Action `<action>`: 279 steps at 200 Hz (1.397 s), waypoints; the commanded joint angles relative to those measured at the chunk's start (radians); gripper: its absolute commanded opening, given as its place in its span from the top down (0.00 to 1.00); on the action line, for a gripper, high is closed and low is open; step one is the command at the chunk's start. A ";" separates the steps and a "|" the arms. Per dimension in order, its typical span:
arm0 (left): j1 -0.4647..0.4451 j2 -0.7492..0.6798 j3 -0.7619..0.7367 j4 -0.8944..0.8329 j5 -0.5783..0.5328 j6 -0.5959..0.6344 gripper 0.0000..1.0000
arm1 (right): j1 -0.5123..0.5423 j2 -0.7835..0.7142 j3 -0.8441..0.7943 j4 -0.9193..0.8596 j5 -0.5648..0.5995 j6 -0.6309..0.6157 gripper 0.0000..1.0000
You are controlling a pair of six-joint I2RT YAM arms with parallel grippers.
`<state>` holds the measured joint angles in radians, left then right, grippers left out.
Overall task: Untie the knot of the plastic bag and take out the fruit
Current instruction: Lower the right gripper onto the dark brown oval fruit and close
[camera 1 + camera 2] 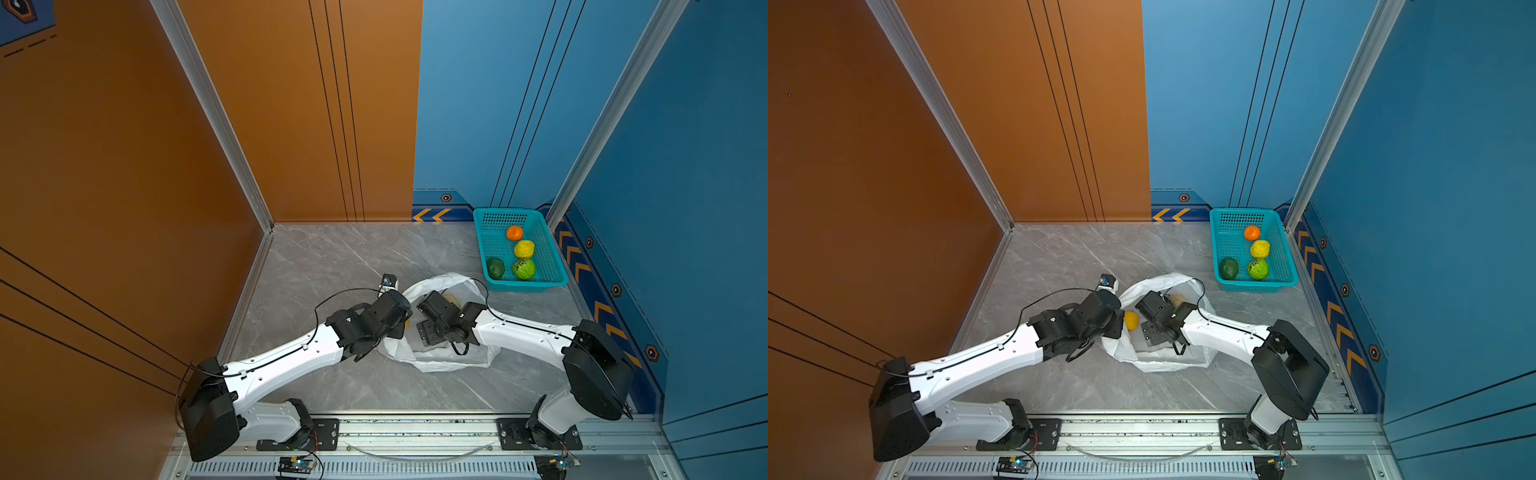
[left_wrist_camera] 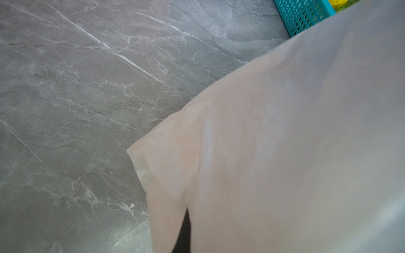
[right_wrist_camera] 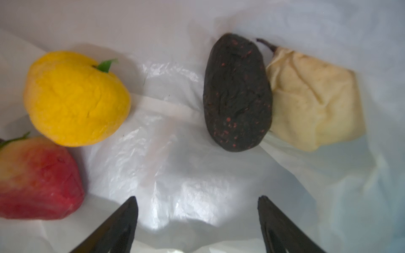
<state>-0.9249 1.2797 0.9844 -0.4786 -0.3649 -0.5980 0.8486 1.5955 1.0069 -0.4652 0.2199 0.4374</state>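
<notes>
fruit is what's left to fetch, and the right arm is the one placed for it. in both top views the plastic bag (image 1: 440,362) lies on the table (image 1: 332,257) between the arms, mouth gaping. your left gripper (image 1: 402,328) sits at the bag's left rim; your right gripper (image 1: 432,309) reaches down into the mouth. in a top view a yellow fruit (image 1: 1131,321) peeks out between the two wrists. the basket (image 1: 557,277), well apart at the far right, holds four fruits.

left wrist view: the plastic bag (image 2: 285,142) stretches taut right across the lens, so only one dark fingertip of the jaws shows. they are closed, and i judge them pinched on the rim, holding the mouth up.

right wrist view: the right gripper's (image 3: 197,198) fingers stand wide apart, empty, over bare bag floor. the dark fruit (image 3: 237,92) lies straight ahead, a little toward one finger (image 3: 278,225). its long axis runs away from the gripper, so the jaws would close across its narrow width. it touches the cream fruit (image 3: 313,98) on the side away from the yellow fruit (image 3: 76,98). that one and the pink fruit (image 3: 37,179) lie off toward the other finger.
</notes>
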 commanded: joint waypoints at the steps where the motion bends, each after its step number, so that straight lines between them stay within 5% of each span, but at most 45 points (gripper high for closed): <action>1: -0.003 0.010 0.020 0.005 0.022 0.009 1.00 | -0.014 0.017 0.023 0.087 0.042 -0.031 0.14; 85: -0.005 0.029 0.020 0.026 0.073 0.009 1.00 | -0.060 0.097 0.013 0.281 0.044 0.000 0.12; 114: -0.003 0.031 0.017 0.029 0.082 0.006 1.00 | -0.065 0.117 0.022 0.288 0.113 0.004 0.12; 209: -0.005 0.035 0.010 0.035 0.092 0.003 1.00 | -0.097 0.211 0.077 0.306 -0.016 0.003 0.12; 279: -0.006 0.040 0.008 0.037 0.105 0.003 1.00 | -0.106 0.279 0.143 0.261 0.055 0.047 0.19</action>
<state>-0.9249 1.3060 0.9840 -0.4526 -0.2825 -0.5983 0.7494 1.8378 1.1084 -0.1730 0.2390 0.4526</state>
